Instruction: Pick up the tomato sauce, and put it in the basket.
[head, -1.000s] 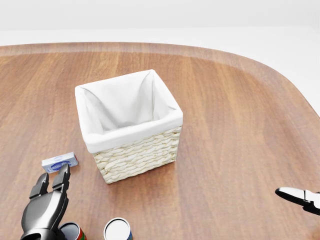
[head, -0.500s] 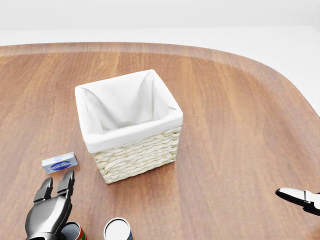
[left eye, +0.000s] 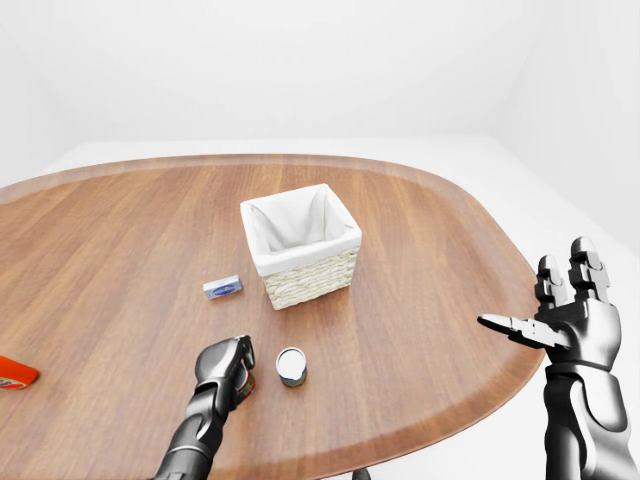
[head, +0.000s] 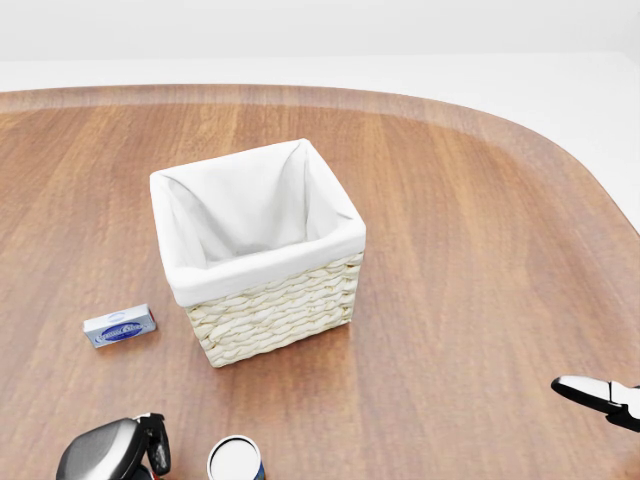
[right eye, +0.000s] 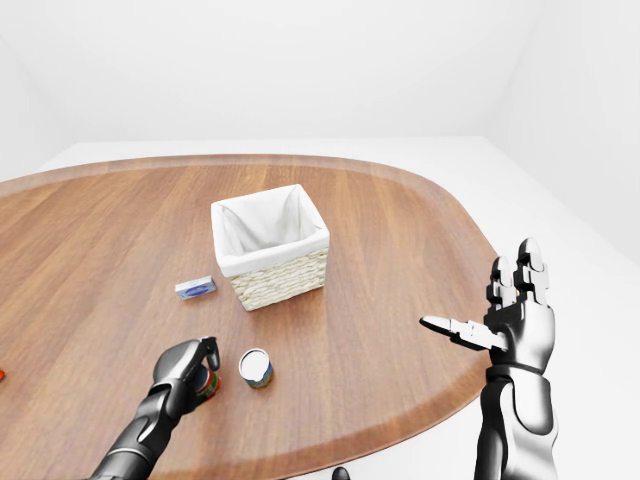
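Head view, bottom-left corner: only the bent knuckles of the left hand (head: 110, 452) now, where a moment ago showed fingers stretched up the view toward the small blue box (head: 120, 326). Dropped and curled, then, over the tomato sauce can (right eye: 208, 384), of which just a red sliver peeks out beside the fingers in the right-eye view. Means the reach is done and the grasp begun; lifting and carrying to the basket (left eye: 300, 243) not yet started.

Cannot tell whether those fingers truly clamp the can or merely cage it, so much being hidden by the hand. Likely standing upright on the table (left eye: 420, 260), long axis vertical, top toward the ceiling, at the view's lower left and just beside the white-topped can (left eye: 291, 366). Well apart from the basket, further up the view.

Right hand (left eye: 560, 325) off the table's right edge, splayed, empty.
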